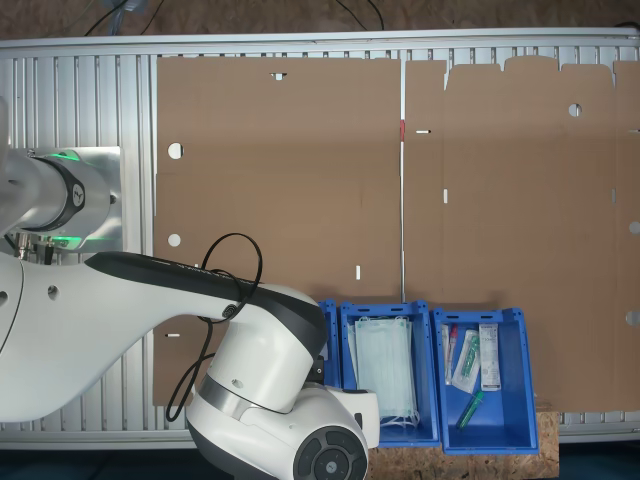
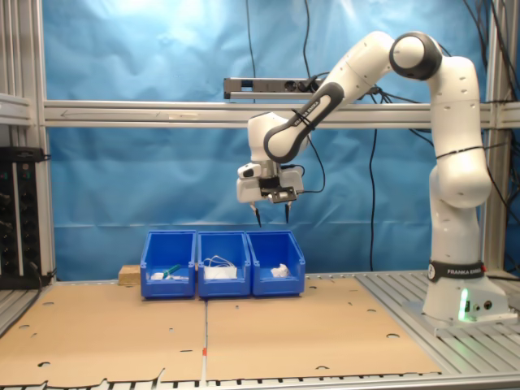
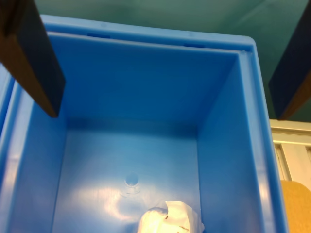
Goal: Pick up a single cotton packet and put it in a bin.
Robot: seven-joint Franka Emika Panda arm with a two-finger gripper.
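Note:
My gripper (image 2: 273,219) hangs open, with nothing between its fingers, well above the blue bin (image 2: 276,286) at the second exterior view's right end of the row. A crumpled whitish cotton packet (image 2: 279,270) lies inside that bin. In the wrist view the two dark fingers (image 3: 34,58) stand wide apart over the bin's inner wall (image 3: 146,82), and the cotton packet (image 3: 170,221) rests on the bin floor. In the first exterior view the arm covers this bin except for a sliver of rim (image 1: 329,330).
Beside it stand a blue bin with pale green masks (image 1: 390,370) and one with tubes and syringes (image 1: 483,375). All three sit at the cardboard sheet's (image 1: 280,180) edge. The robot base (image 2: 455,301) stands on the slotted metal table.

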